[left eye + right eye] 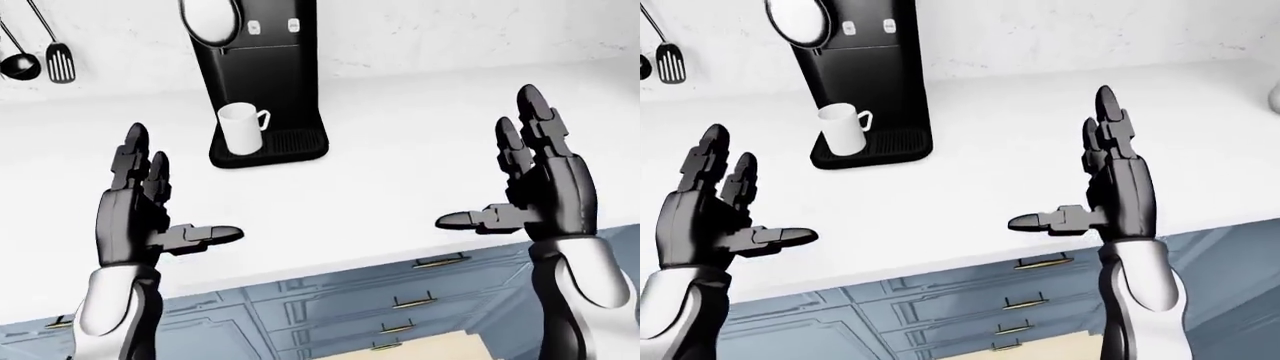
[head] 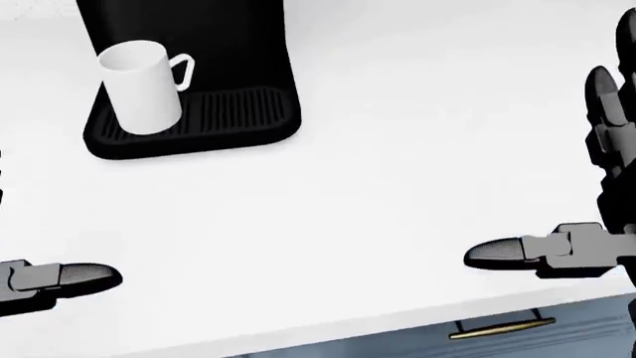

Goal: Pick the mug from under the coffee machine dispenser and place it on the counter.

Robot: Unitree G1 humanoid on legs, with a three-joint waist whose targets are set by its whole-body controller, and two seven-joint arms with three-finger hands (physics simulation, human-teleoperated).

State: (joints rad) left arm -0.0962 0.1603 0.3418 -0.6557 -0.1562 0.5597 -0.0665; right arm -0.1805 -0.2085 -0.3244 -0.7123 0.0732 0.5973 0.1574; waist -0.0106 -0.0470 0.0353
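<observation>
Utensils: a ladle [image 1: 18,61] and a slotted spatula [image 1: 59,63] hang on the wall at the far left of the left-eye view, above the tabletop.
Left robot hand: the left robot hand [image 1: 140,206] is raised over the near edge of the tabletop, palm turned inward, fingers spread apart and pointing up, thumb sticking out to the right; it holds nothing and stands well apart from the mug.
Mug: the white mug [image 1: 240,127] stands upright on the drip tray of the coffee machine, under the dispenser, its handle pointing right; nothing touches it.
Coffee machine: the black coffee machine [image 1: 262,75] sits on the far left part of the tabletop against the wall, with two small round buttons near its top and a ribbed drip tray [image 2: 233,112] at its base; the mug takes up the left part of that tray.
Tabletop: the white tabletop [image 1: 400,142] runs across the whole width of the view, bare to the right of the machine.
Right robot hand: the right robot hand [image 1: 535,187] is held up over the near right part of the tabletop, fingers apart and pointing up, thumb reaching left; it is empty and well apart from the mug.
Cabinets: blue drawer fronts [image 1: 330,300] with brass handles [image 1: 414,303] lie below the near edge of the tabletop.
</observation>
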